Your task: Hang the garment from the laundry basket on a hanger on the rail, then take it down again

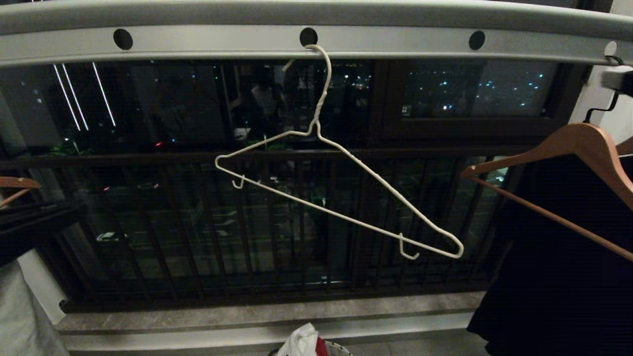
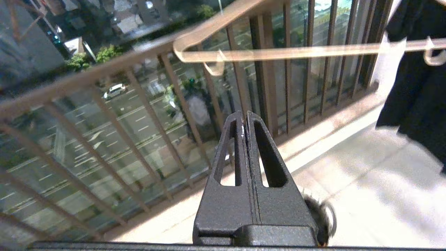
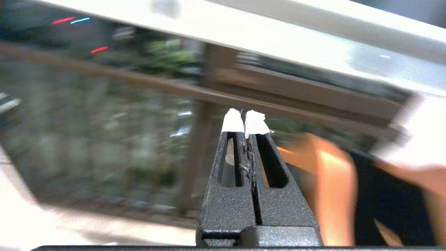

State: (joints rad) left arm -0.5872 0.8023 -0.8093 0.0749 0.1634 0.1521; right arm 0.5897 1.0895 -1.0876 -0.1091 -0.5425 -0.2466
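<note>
A bare white wire hanger (image 1: 341, 190) hangs tilted from a hole in the grey rail (image 1: 316, 42), its right end lower. The garment (image 1: 299, 341) shows as white cloth in the basket (image 1: 339, 350) at the bottom edge of the head view, beside red cloth. Both grippers, left (image 2: 243, 116) and right (image 3: 244, 120), have their fingers pressed together and hold nothing. Either the shirt is already back down or not yet hung; if unhung, part the fingers before reaching low into the basket, and pinch white cloth only.

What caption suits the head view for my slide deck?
Bare white wire hanger hangs tilted from a hole in the rail, beside a wooden hanger carrying a black garment.
</note>
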